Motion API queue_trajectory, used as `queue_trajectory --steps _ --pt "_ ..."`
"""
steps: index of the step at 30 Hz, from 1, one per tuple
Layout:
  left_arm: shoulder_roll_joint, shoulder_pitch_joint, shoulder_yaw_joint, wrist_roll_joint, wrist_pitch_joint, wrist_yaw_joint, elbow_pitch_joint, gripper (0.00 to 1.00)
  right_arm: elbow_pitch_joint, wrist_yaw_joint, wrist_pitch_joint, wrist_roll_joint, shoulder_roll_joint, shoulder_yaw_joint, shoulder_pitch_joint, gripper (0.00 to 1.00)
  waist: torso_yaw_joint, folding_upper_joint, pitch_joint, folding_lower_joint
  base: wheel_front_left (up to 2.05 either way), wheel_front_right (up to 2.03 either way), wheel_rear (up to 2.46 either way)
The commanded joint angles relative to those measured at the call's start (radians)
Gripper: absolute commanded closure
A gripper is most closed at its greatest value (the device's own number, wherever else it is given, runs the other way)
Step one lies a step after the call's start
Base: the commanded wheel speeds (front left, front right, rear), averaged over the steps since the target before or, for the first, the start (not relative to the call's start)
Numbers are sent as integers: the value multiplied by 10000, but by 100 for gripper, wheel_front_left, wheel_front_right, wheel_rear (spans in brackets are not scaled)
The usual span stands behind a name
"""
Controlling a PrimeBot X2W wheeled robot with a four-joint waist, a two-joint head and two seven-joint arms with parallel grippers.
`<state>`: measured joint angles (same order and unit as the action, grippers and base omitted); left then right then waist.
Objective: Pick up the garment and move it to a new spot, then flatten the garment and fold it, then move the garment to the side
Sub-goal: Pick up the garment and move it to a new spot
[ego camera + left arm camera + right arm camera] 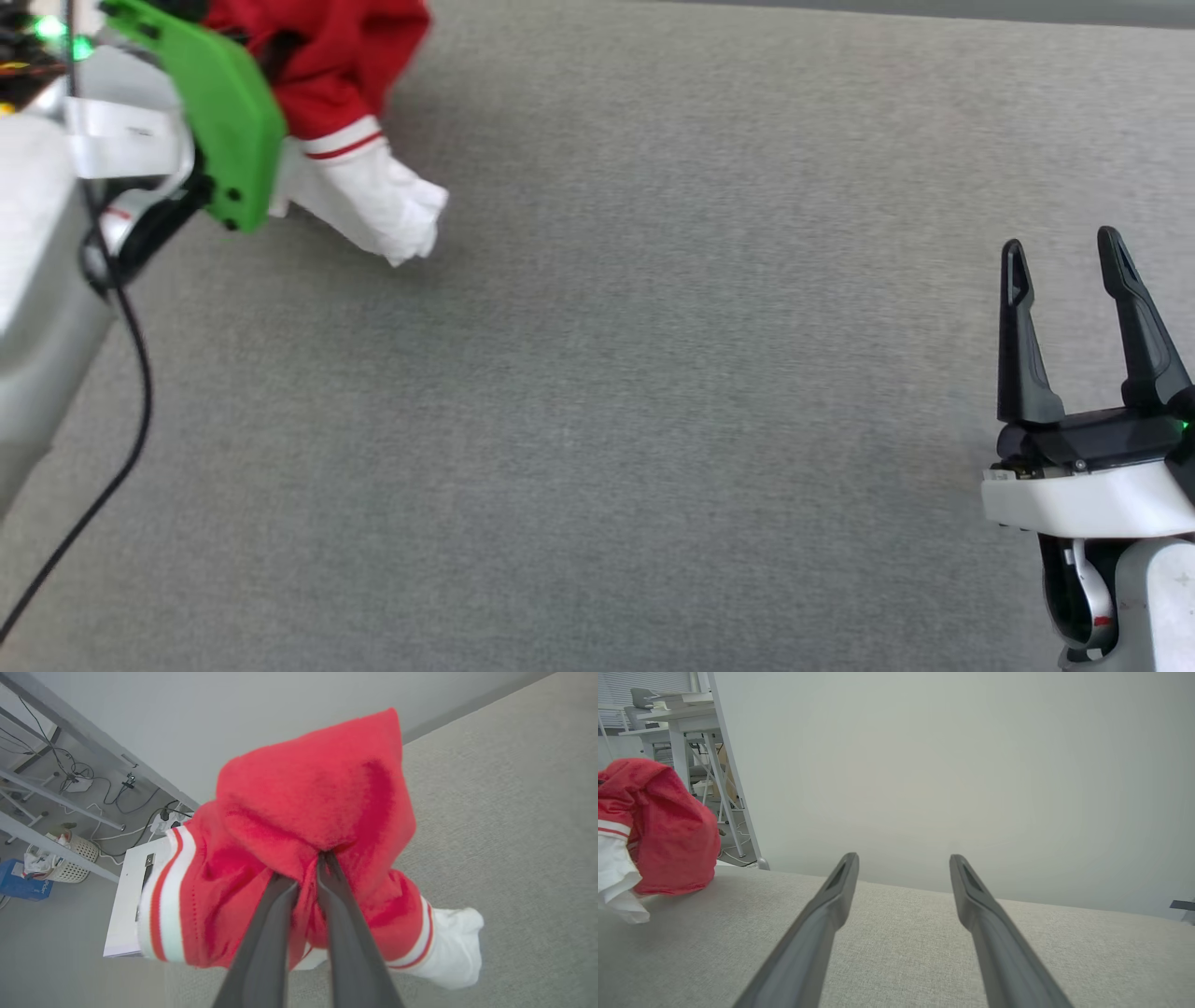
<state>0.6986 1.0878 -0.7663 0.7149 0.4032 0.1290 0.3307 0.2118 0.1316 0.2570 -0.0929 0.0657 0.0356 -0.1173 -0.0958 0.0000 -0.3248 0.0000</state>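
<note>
Garment [317, 788] bunched in the left gripper [304, 868] near the bench's [653, 420] far-left edge.
The left gripper is clamped on a red fold, and the white sleeve droops rightward. Broad bare surface lies to its right, so any new spot is that way. The right gripper [1061, 245] hovers spread and empty, well apart.

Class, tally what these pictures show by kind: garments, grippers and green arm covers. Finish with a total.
garment: 1
grippers: 2 (left gripper, right gripper)
green cover: 1
Total: 4
</note>
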Motion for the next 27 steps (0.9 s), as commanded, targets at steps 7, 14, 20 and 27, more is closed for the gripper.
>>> queue_trajectory --steps 7,14,20,27 --pt "-1170 797 -1027 -605 -509 17 -1087 100 20 -9 47 -112 -126 204 240 0 1264 0 371 0 0 0 0" --pt "-2623 1108 -2800 -957 -1074 17 -1433 100 76 -9 47 -416 -150 608 290 0 1894 0 188 0 0 0 0" --pt "-4217 629 -4689 -975 -1792 17 -741 100 116 -9 47 -642 -152 1068 195 0 2141 0 -187 0 0 0 0" --pt "-5719 -1515 -5133 -2127 -1004 17 -224 100 106 -9 47 -717 -153 1083 -59 0 2335 0 -692 0 0 0 0"
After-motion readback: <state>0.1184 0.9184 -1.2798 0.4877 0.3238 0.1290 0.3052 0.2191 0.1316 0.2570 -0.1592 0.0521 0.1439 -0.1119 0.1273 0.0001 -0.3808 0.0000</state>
